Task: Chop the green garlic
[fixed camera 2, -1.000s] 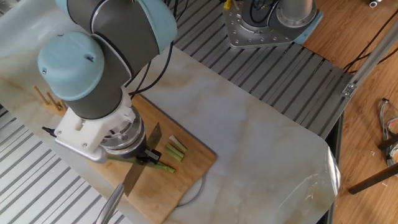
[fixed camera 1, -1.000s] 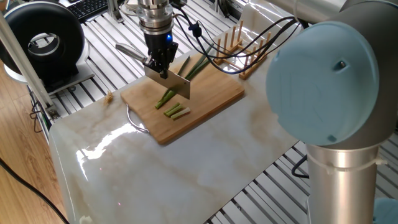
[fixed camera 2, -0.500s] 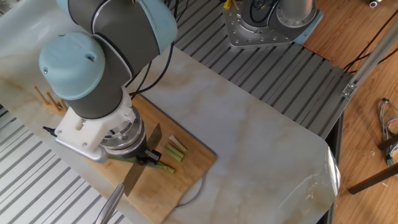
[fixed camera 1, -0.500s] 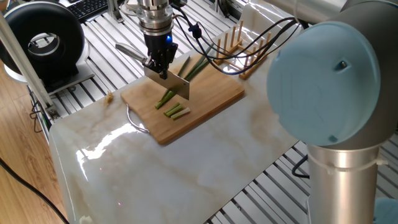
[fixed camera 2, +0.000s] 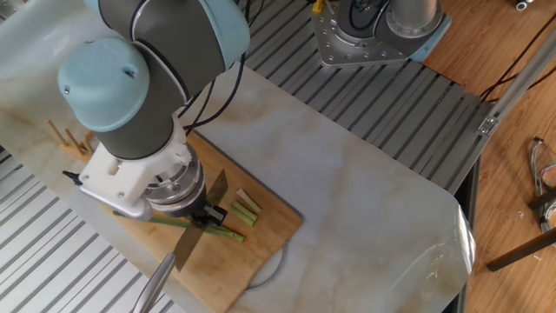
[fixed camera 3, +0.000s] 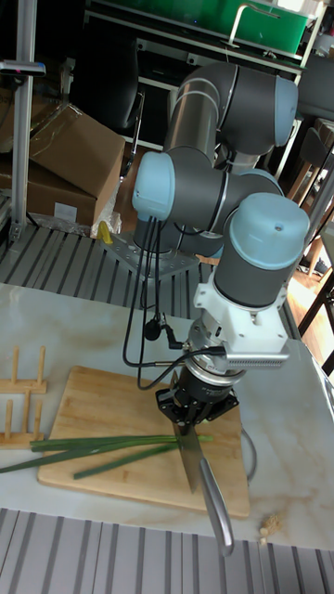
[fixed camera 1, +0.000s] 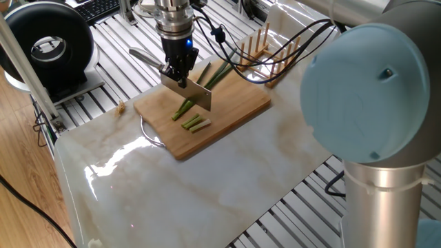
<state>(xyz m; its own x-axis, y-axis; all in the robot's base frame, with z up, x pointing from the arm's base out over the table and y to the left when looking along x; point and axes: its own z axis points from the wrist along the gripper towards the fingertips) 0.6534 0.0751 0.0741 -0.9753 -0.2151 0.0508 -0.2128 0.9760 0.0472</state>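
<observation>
The green garlic lies across a bamboo cutting board, its dark leaves pointing toward the peg rack. Short cut pieces lie beside the blade on the board. My gripper is shut on a knife, whose blade stands edge-down over the stalk while its metal handle sticks out behind. From the other fixed view, the gripper holds the knife blade beside the cut pieces. In the tall view the blade crosses the stalk near its pale end.
A wooden peg rack stands just behind the board. A black round device and a keyboard sit at the far left. A small scrap lies on the marble table. The arm's base is bolted beyond the table.
The arm's upper links have shifted slightly. The knife, the gripper and the green garlic stay almost where they were.
</observation>
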